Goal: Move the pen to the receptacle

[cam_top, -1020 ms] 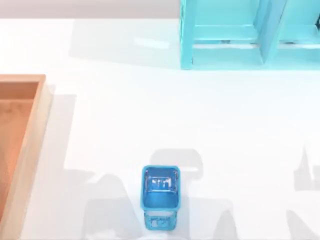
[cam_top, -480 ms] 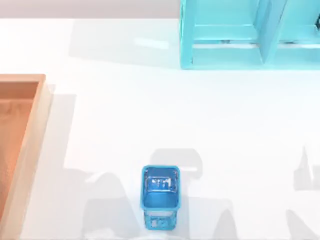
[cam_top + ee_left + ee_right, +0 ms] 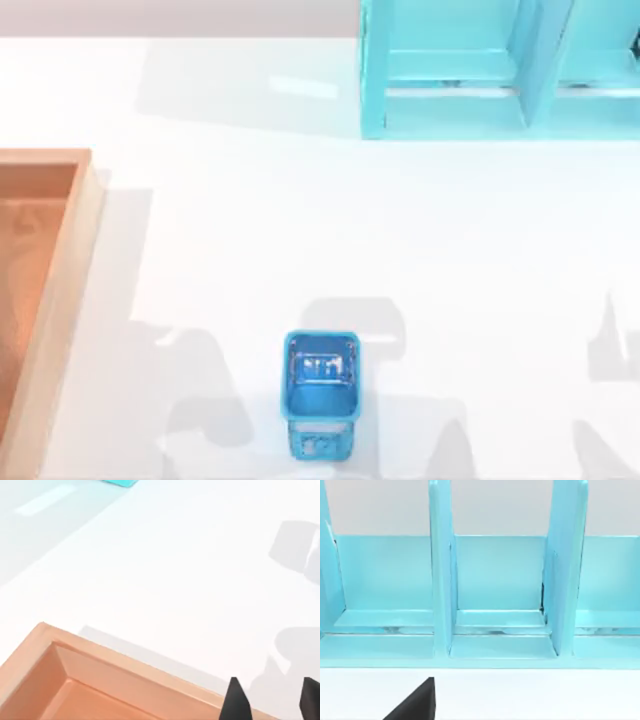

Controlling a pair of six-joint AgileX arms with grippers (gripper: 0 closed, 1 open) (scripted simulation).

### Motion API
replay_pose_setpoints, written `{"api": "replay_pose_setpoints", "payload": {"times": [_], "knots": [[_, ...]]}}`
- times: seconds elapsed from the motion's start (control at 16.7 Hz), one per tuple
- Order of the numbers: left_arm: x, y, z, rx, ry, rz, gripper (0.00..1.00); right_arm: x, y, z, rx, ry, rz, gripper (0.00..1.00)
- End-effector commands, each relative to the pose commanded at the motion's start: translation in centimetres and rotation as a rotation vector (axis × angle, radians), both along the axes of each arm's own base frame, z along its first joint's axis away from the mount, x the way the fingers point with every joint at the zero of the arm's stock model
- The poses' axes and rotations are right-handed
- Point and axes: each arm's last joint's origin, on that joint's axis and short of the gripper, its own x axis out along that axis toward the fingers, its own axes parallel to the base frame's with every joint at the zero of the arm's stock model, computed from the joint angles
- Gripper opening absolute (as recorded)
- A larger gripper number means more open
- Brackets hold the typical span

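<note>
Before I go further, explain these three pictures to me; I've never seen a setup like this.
This is a simulated table with two AgileX robot arms, each ending in a two-finger gripper. One picture looks straight down on the white table. On it stand a blue cup near the front, a wooden tray at the left edge, and a turquoise shelf at the back right. The other two pictures come from cameras on the arms' wrists. The left gripper, its dark fingers apart with nothing between them, hangs by the tray's rim. The right wrist camera faces the shelf, with one dark finger at the picture's edge. Nothing is held.
</note>
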Motion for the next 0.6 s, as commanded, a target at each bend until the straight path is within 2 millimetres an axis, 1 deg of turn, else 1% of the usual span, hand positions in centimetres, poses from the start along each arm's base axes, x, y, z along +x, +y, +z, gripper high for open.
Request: {"api": "replay_pose_setpoints", "payload": {"times": [0.24,0.48,0.6], "knots": [[0.26,-0.72,-1.17,0.007,-0.008,-0.003,0.0,0.0,0.0,0.0,0.0,0.0,0.0,1.0],[0.27,-0.76,-1.23,0.007,-0.008,-0.003,0.0,0.0,0.0,0.0,0.0,0.0,0.0,1.0],[0.27,-0.76,-1.23,0.007,-0.008,-0.003,0.15,0.0,0.0,0.0,0.0,0.0,0.0,1.0]]}}
